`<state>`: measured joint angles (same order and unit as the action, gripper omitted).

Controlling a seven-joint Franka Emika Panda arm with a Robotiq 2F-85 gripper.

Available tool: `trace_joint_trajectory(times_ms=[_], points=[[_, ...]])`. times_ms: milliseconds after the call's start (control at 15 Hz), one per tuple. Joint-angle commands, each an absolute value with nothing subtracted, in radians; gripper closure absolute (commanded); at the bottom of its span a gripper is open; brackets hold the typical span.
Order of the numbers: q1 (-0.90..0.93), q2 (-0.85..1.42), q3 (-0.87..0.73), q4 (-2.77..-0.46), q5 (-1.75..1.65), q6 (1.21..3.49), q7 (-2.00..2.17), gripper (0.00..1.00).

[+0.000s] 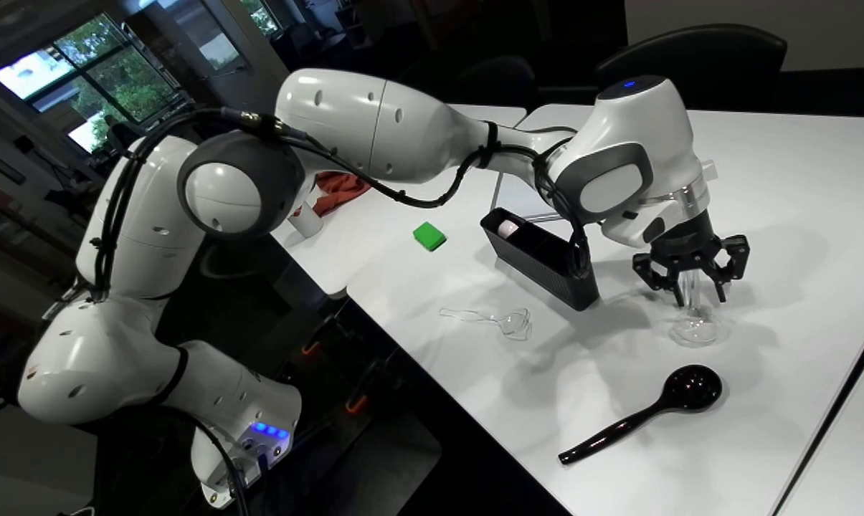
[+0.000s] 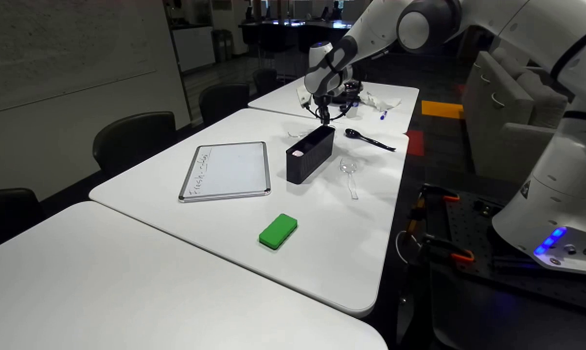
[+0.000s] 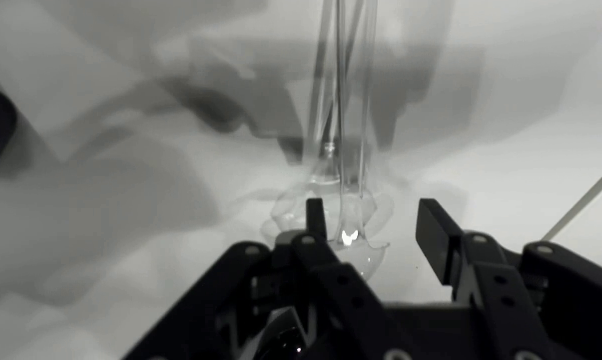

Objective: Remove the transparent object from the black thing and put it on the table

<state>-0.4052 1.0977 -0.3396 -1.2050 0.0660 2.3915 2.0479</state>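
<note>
The transparent object [image 1: 695, 330] is a clear spoon-like piece at the white table [image 1: 783, 401]. In the wrist view it [image 3: 351, 212] shows a slim handle running up the picture and a rounded end below. A second clear outline beside it may be a reflection or another piece; I cannot tell. My gripper [image 3: 373, 225] is open around its handle, the right finger clearly apart from it. The gripper [image 1: 700, 295] is low over the table. The black thing [image 1: 543, 269], also in an exterior view [image 2: 317, 155], holds a small pinkish-white item [image 2: 297, 153].
A second clear spoon [image 1: 515, 324] lies on the table's robot side, near the black box. A black spoon [image 1: 693, 387] lies near the gripper. A framed white board [image 2: 232, 170] and a green block [image 2: 278, 231] lie beyond the box. A red cloth [image 1: 338, 190] lies farther off.
</note>
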Motion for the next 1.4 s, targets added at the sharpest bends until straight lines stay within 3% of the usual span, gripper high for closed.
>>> trace_joint_trajectory(times_ms=[0, 133, 200, 733, 1333], points=[[-0.363, 1.001, -0.380, -1.286, 0.038, 2.420, 2.061, 0.16], [-0.331, 0.919, -0.414, -1.365, 0.002, 2.461, 2.028, 0.02], [-0.313, 0.871, -0.431, -1.408, -0.020, 2.476, 2.017, 0.00], [-0.149, 0.539, -0.573, -1.690, -0.253, 2.481, 1.934, 0.00], [-0.146, 0.272, -0.529, -1.902, -0.412, 2.512, 1.851, 0.00]])
